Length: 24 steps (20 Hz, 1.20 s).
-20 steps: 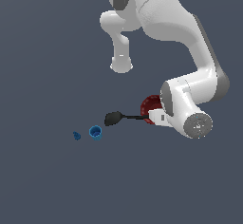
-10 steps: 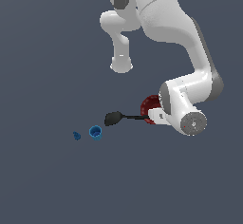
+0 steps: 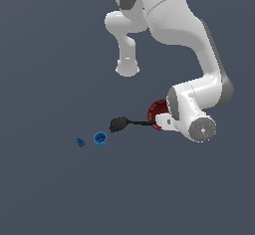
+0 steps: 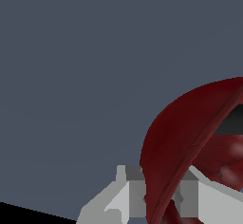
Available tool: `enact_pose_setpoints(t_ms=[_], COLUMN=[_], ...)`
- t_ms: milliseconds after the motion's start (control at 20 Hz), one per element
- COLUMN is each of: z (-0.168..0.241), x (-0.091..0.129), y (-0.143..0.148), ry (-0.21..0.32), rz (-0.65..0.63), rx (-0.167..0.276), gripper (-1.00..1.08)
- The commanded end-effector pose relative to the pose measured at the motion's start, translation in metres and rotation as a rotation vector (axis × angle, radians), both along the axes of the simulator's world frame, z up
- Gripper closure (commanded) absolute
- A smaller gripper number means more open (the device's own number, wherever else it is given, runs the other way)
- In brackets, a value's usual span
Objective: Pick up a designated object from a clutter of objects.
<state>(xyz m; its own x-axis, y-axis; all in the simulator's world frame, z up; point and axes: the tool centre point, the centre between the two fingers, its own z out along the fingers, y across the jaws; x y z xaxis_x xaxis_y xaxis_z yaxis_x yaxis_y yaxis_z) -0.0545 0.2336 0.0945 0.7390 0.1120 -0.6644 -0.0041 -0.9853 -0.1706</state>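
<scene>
The dark red bowl lies on the grey floor, mostly hidden behind the arm's white hand in the exterior view. My gripper is down at its near rim. In the wrist view the bowl's thin wall runs between the two grey fingers, which press against it on both sides, so my gripper is shut on the rim. The ribbed inside shows to one side of the wall.
A black long-handled spatula lies just to the exterior view's left of the bowl, its handle reaching to the gripper. Further left sit a small blue cup and a tiny blue piece. Another white arm link hangs behind.
The wrist shifted slightly toward the exterior view's left a second ago and has since held still. The bowl, spatula and cup have not moved.
</scene>
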Motion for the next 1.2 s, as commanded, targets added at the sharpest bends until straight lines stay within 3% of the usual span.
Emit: enact_pose_setpoints(t_ms=[0,350,550,850,1150], z=[0.000,0.001,0.009,0.036,0.080], x=[0.000,0.001,0.008,0.028,0.051], y=[0.000,0.000,0.000,0.001,0.002], ry=[0.000,-0.005,-0.044,-0.167,-0.351], rz=[0.000,0.001,0.011,0.042,0.089], rx=[0.000,0.001,0.009,0.031,0.066], gripper=[1.08,1.08,1.08,1.08,1.08])
